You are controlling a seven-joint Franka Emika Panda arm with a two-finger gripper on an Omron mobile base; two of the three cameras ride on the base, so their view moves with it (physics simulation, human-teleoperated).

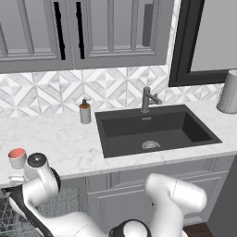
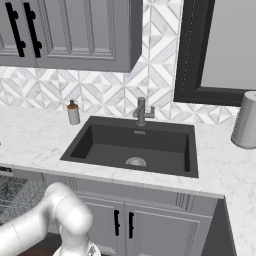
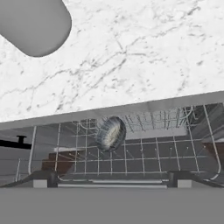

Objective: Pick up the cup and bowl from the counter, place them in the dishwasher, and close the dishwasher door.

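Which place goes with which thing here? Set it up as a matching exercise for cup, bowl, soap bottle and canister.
Things:
1 cup
2 bowl
3 soap bottle
4 canister

Places:
A in the dishwasher rack
B far right end of the counter
C counter's front left edge
D counter, just left of the sink

Pairs: 1-C, 2-A, 3-D, 4-B

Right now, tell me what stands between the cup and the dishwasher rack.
Nothing visible does. The cup stands on the counter, at its front edge above the open dishwasher; the bowl already lies in its rack.
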